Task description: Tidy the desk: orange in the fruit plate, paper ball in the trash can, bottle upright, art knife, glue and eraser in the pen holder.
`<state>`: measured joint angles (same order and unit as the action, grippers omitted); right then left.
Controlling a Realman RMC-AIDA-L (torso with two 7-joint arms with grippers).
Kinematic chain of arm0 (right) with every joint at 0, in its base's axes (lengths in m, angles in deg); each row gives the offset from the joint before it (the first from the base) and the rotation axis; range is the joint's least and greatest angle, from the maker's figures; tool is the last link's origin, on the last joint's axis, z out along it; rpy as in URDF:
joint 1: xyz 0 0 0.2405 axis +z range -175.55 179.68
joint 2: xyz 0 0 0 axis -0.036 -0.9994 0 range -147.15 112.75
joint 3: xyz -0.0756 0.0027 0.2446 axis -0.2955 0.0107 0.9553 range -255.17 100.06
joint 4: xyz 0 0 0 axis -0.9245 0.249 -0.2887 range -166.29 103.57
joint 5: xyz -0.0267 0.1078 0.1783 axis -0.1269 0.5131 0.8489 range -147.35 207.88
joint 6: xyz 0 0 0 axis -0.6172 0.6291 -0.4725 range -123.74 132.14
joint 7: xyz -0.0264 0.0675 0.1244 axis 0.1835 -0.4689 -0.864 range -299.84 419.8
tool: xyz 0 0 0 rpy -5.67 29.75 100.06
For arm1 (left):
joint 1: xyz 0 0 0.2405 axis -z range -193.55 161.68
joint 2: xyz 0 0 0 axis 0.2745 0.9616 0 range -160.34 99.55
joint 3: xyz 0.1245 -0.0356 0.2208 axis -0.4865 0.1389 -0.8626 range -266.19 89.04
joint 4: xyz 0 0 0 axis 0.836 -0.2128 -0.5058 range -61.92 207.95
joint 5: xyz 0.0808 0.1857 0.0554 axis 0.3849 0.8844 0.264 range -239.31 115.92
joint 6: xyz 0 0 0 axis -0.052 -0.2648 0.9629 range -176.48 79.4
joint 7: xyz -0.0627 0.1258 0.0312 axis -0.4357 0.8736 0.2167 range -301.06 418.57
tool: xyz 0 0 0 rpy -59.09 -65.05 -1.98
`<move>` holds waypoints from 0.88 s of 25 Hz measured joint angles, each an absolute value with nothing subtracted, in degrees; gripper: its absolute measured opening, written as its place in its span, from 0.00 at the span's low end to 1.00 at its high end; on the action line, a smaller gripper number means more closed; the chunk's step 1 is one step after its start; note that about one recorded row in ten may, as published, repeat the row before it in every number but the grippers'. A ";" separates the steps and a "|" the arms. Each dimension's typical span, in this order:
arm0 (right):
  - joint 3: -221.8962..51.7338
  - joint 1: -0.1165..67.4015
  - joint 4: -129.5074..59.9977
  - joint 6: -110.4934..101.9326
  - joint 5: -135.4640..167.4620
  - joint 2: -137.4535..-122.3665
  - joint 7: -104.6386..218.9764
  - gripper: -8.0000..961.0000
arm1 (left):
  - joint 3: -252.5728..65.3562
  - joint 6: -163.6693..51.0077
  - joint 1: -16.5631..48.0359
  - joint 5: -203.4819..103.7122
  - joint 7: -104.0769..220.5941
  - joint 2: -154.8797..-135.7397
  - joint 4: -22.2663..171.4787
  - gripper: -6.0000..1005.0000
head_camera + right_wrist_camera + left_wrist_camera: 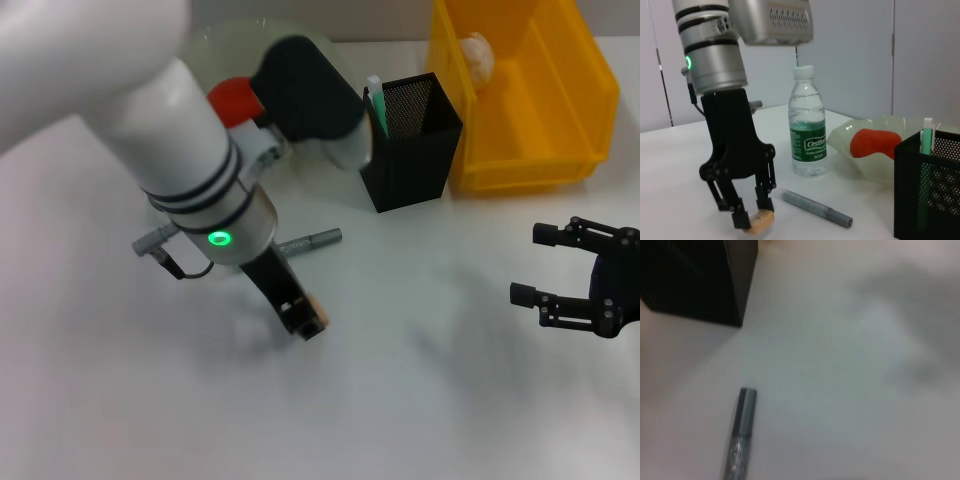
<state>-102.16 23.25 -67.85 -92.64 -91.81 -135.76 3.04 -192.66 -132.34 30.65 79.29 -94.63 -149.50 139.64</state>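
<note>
My left gripper (303,322) is shut on a small tan eraser (315,304), held low over the table in front of the black mesh pen holder (410,140). The right wrist view shows the gripper (753,216) and eraser (760,223) too. A grey art knife (311,240) lies on the table beside it; it also shows in the left wrist view (740,432). A green glue stick (375,100) stands in the holder. The orange (234,97) sits in the translucent fruit plate (225,45). The water bottle (807,130) stands upright. The paper ball (478,55) lies in the yellow bin (520,160). My right gripper (560,270) is open and empty at the right.
The left arm's big white body (150,120) covers the bottle and part of the plate in the head view. The pen holder stands close against the yellow bin's left wall.
</note>
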 joint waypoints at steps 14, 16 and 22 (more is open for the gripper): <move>-102.57 23.29 -67.07 -92.76 -91.81 -135.77 3.04 0.81 | -169.85 -128.84 14.34 53.58 -58.59 -149.14 138.64 0.41; -102.58 23.34 -67.07 -92.76 -91.81 -135.76 3.04 0.81 | -169.85 -128.84 14.34 53.58 -58.59 -149.14 138.64 0.41; -102.61 23.55 -67.04 -92.94 -91.81 -135.77 3.04 0.81 | -162.46 -128.61 11.64 36.27 -36.76 -149.06 123.27 0.42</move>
<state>-102.61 23.55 -67.04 -92.94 -91.81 -135.77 3.04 -162.46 -128.61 11.64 36.27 -36.76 -149.06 123.27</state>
